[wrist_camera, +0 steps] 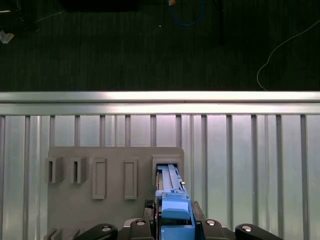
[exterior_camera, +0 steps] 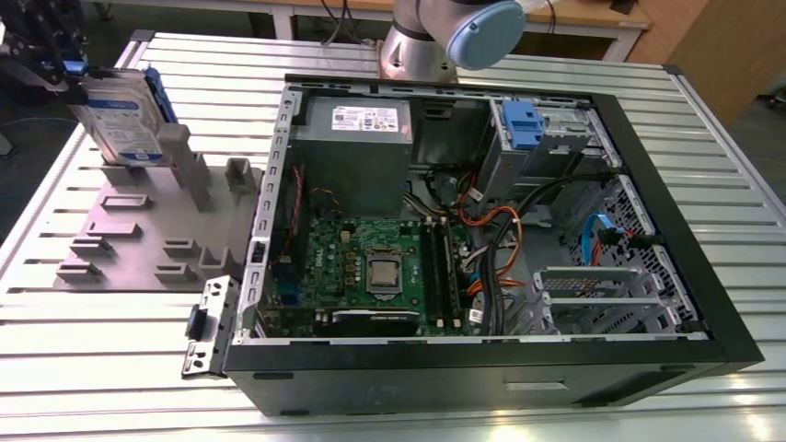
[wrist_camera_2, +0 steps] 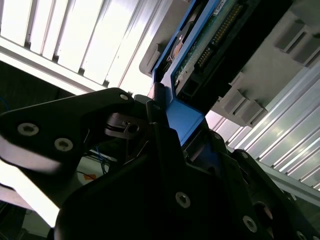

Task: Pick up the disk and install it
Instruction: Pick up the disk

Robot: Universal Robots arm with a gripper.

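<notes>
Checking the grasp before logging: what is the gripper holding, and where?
The gripper clamps the disk by the upper end of its blue carrier; its lower end sits in the grey holder.

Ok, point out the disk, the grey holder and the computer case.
disk [exterior_camera: 117, 124]: exterior view, on its label
grey holder [exterior_camera: 142, 226]: exterior view, on its bare base
computer case [exterior_camera: 491, 373]: exterior view, on its black near wall
</notes>
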